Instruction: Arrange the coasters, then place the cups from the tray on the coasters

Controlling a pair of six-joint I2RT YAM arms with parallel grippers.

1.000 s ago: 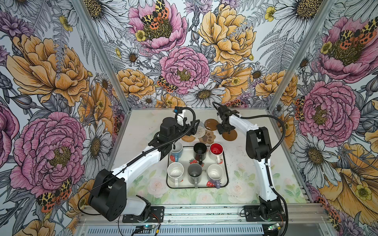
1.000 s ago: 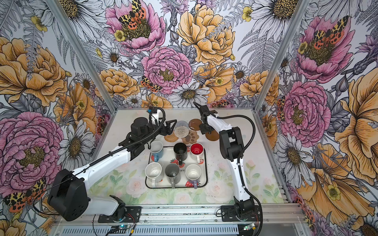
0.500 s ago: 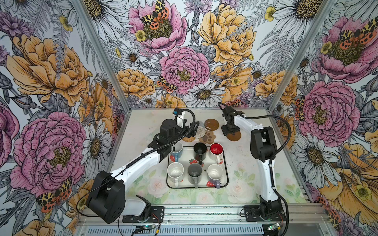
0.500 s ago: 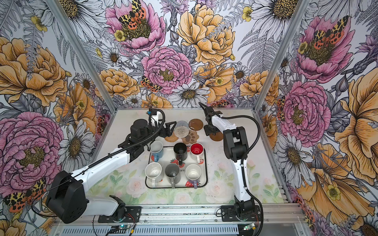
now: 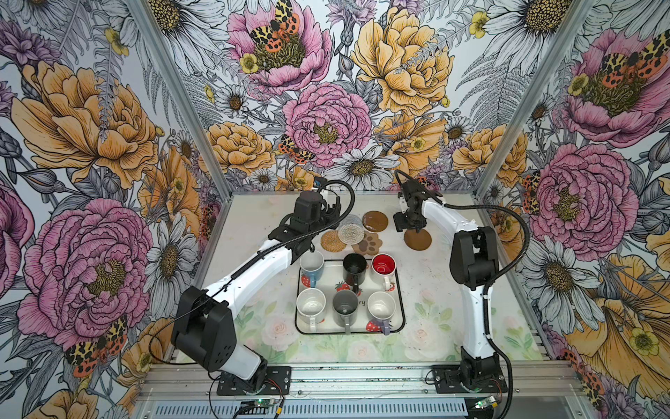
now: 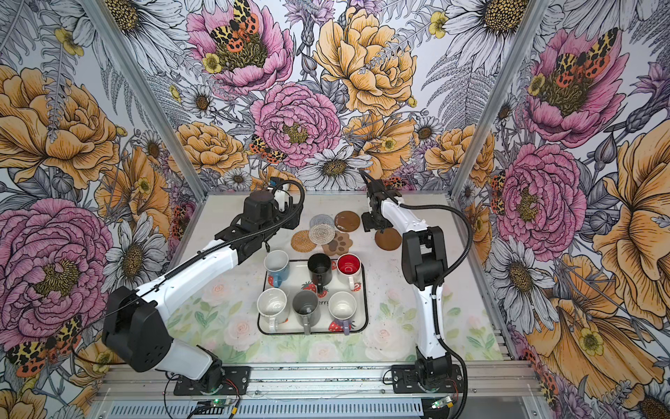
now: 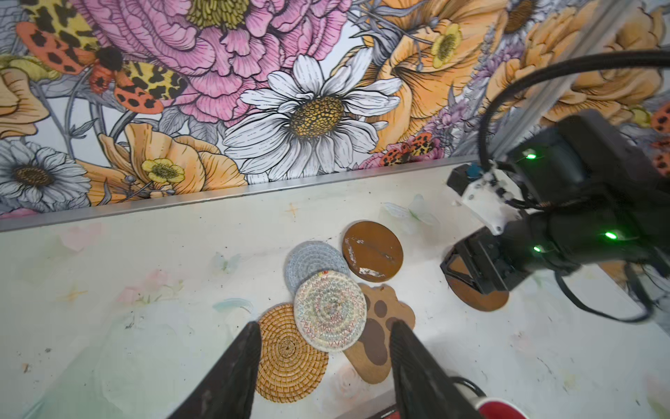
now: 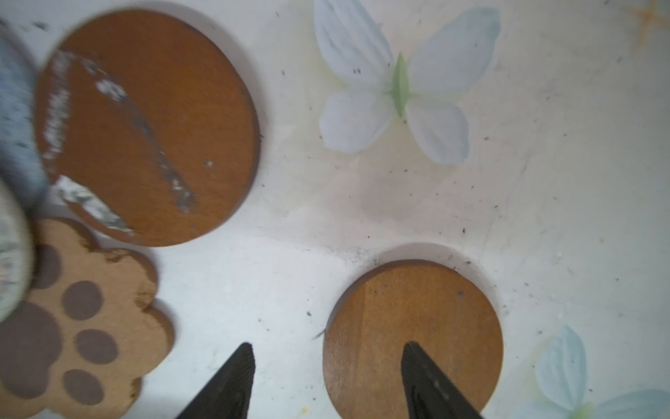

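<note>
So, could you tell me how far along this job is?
Early. One brown disc lies apart, right gripper open over it. The left gripper hovers open above the five clustered coasters. Left to do: spread those, then move all six mugs off the strawberry tray.

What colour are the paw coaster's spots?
Dark brown on tan. The paw coaster shows best in the right wrist view.

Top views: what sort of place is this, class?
Likely a robot test booth: left arm and right arm bolted to an aluminium rail, floral panels walling the table, mugs staged on a tray.
</note>
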